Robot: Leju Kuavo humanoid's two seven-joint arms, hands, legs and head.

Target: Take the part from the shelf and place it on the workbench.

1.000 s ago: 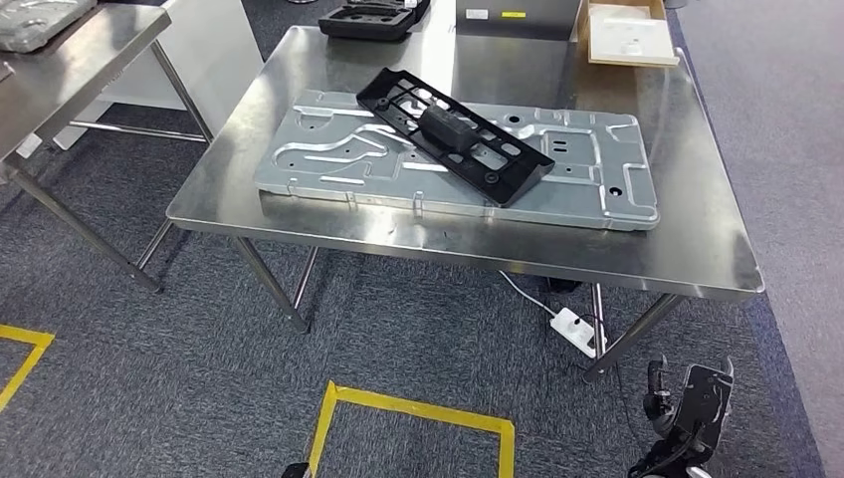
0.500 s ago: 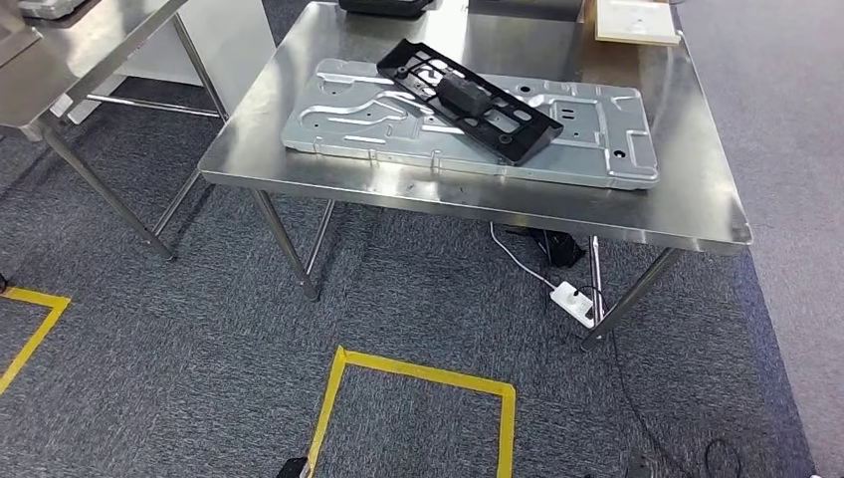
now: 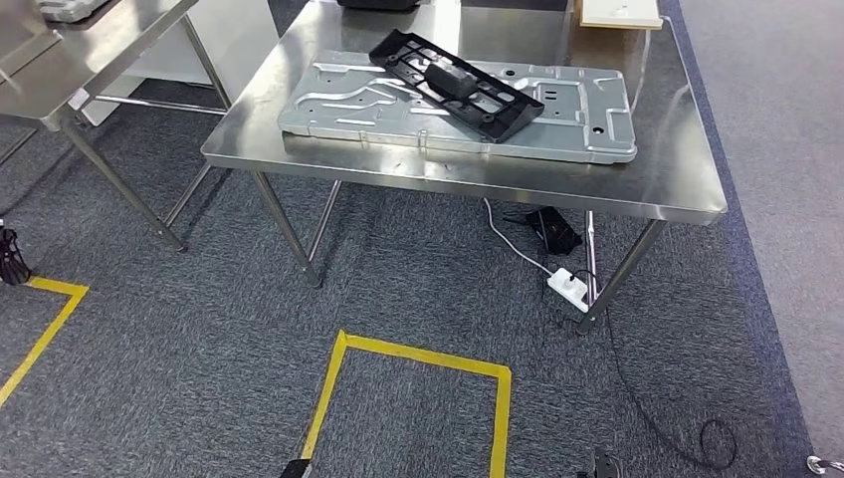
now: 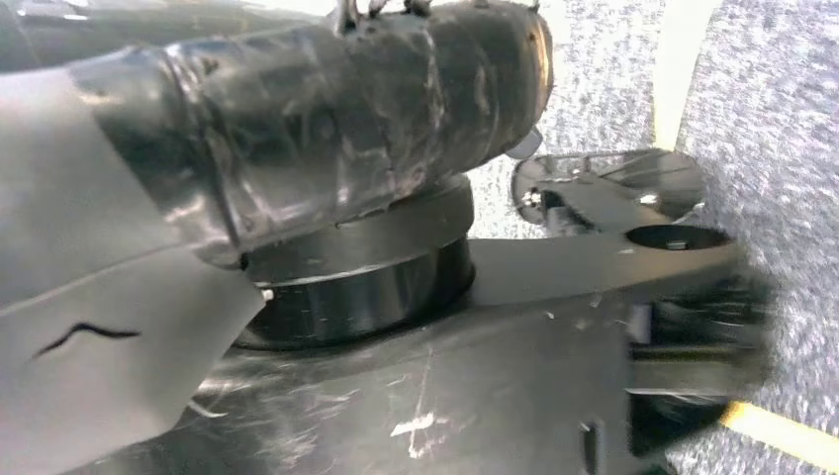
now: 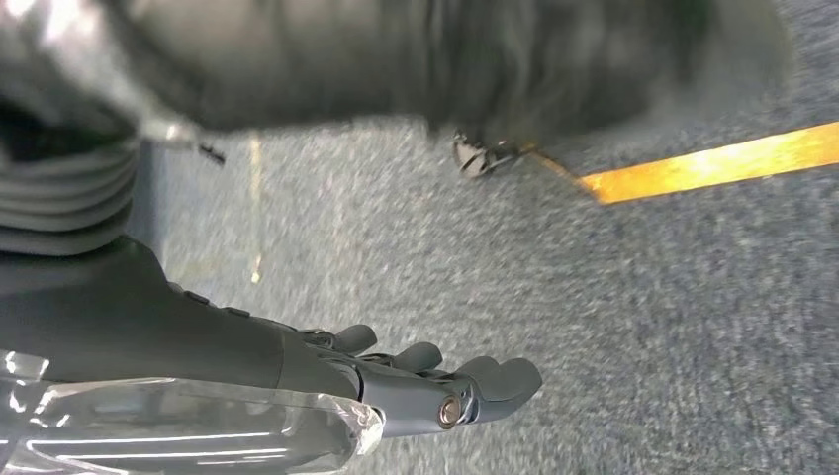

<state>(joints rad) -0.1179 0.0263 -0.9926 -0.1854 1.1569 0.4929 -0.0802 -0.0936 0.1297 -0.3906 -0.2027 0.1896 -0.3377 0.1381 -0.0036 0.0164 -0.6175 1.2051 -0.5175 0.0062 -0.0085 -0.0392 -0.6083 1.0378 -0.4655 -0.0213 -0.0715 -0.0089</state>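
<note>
1. The black part [image 3: 453, 85] lies slantwise on top of a grey metal plate [image 3: 348, 105], and neither robot hand touches it.
2. The plate lies flat on the steel counter [image 3: 662, 184] and covers most of its middle.
3. At the counter's far edge are a pale flat box [image 3: 617, 12] on the right and a dark case [image 3: 378, 3], cut off by the frame.
4. A second steel counter [image 3: 60, 70] stands to the left, apart from the first.
5. The right robot hand [image 5: 435, 386] hangs over grey carpet [image 5: 643, 297] with its fingers stretched out and slightly apart, holding nothing.
6. In the left wrist view the left robot hand [image 4: 99, 346] shows a grey cover, but its fingers are not clear, so I cannot tell whether it is open or closed.
7. On the carpet in front of the counter is a square outline of yellow tape [image 3: 418, 358].
8. Under the counter's right side lie a white power strip [image 3: 567, 289] and a dark cable [image 3: 647, 398] that trails towards the robot.
</note>
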